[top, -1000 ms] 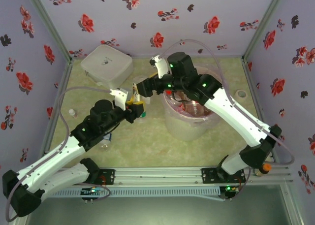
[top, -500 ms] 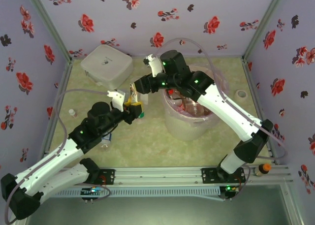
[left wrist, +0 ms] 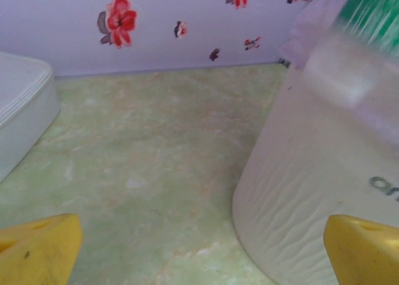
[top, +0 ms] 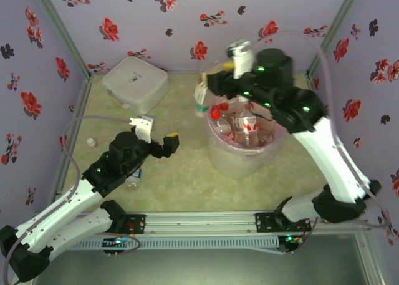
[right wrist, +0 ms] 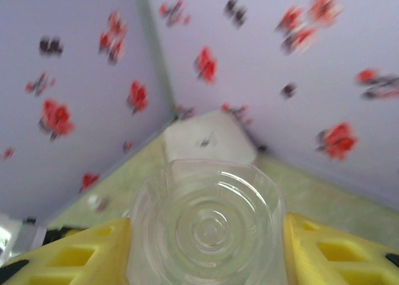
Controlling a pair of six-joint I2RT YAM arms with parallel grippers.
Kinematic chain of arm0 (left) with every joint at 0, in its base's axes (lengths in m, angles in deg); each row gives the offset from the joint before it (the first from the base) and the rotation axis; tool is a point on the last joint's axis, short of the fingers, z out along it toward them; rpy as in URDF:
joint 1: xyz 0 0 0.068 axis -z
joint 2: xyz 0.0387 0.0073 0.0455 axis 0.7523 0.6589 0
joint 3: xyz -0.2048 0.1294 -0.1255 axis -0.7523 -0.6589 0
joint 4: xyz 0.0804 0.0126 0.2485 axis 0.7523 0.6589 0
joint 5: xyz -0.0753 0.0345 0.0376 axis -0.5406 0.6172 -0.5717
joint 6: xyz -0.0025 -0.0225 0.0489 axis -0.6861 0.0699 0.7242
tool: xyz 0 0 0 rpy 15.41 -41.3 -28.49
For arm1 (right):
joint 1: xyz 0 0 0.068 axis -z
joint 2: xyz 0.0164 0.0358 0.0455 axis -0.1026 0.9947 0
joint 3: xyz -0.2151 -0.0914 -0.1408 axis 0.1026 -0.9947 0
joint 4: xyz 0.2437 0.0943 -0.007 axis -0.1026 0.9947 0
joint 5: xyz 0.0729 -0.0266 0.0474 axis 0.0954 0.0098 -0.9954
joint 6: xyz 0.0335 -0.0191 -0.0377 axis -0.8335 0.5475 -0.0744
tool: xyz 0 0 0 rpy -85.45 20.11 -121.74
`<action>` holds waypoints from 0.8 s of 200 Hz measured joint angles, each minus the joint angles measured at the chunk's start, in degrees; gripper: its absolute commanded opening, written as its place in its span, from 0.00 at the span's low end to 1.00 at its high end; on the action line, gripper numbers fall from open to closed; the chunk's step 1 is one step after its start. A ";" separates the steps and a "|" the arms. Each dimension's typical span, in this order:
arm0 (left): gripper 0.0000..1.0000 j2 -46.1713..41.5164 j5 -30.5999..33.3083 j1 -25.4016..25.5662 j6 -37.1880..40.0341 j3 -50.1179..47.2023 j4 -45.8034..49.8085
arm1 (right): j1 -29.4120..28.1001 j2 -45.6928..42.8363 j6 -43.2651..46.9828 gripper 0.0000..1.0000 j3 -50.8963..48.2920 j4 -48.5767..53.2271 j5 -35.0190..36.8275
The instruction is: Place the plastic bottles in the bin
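Since the earlier frame, a bottle has been passed from the left gripper (top: 171,143) to the right gripper (top: 209,87), and the right arm has been raised and swung towards the back wall.

In the top view, the held bottle (top: 201,99) is seen blurred, hanging from the right gripper, which is closed around it. It is placed by the far-left rim of the bin (top: 240,157); whether it is over the opening cannot be told. The left gripper is spread wide with nothing in it, well above the table (top: 187,179) and left of the bin. Several plastic bottles (top: 244,126) are seen inside the bin. A loose bottle (top: 132,184) is lying on the table beside the left arm. A white box (top: 135,82) is set in the far-left corner.

In the left wrist view, the yellow fingertips (left wrist: 37,251) are seen at the bottom corners, far apart, with bare table between them. The bin's pale wall (left wrist: 293,191) is seen at the right, near the right-hand fingertip.

In the right wrist view, the clear base of the held bottle (right wrist: 209,226) is clamped between the yellow fingers (right wrist: 81,257). The white box (right wrist: 209,138) is seen beyond it.
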 measured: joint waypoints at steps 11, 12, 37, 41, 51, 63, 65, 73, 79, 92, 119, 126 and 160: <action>1.00 0.83 0.50 -0.04 -0.37 0.00 0.31 | 1.97 -3.89 0.35 0.20 -1.14 -1.36 2.80; 1.00 0.90 0.55 -0.04 -0.42 0.00 0.31 | 2.12 -4.17 0.39 0.20 -1.27 -1.46 3.02; 1.00 2.93 1.05 -0.26 -0.76 0.00 0.57 | 6.78 -11.56 0.70 0.16 -5.42 -4.57 8.44; 1.00 3.23 1.07 -0.26 -0.79 0.00 0.59 | 7.43 -12.26 0.72 0.16 -5.88 -5.03 8.83; 1.00 3.82 1.25 -0.26 -0.87 0.00 0.57 | 8.63 -13.03 0.72 0.15 -6.54 -5.81 9.42; 1.00 4.22 1.31 -0.26 -0.98 0.00 0.70 | 9.66 -12.66 0.72 0.15 -6.86 -6.25 9.53; 1.00 4.24 1.31 -0.26 -1.01 0.00 0.72 | 9.79 -12.39 0.70 0.15 -6.93 -6.25 9.53; 1.00 4.26 1.40 -0.26 -1.14 0.00 0.74 | 10.23 -11.34 0.70 0.14 -7.08 -6.23 9.51; 1.00 4.26 1.42 -0.26 -1.22 0.00 0.74 | 10.45 -10.32 0.66 0.14 -7.17 -6.16 9.40; 1.00 4.26 1.44 -0.33 -1.51 0.00 0.83 | 10.75 -7.76 0.57 0.14 -7.23 -5.90 8.70; 1.00 4.24 1.46 -0.55 -2.10 0.00 2.21 | 10.80 -2.01 -0.42 0.14 -8.31 -4.42 6.32; 1.00 4.24 1.46 -0.63 -2.25 0.00 2.78 | 10.80 -0.68 -0.74 0.14 -8.44 -3.78 5.73; 1.00 4.24 1.75 -0.92 -2.47 0.00 4.48 | 11.47 2.45 -1.99 0.14 -8.41 -2.62 4.63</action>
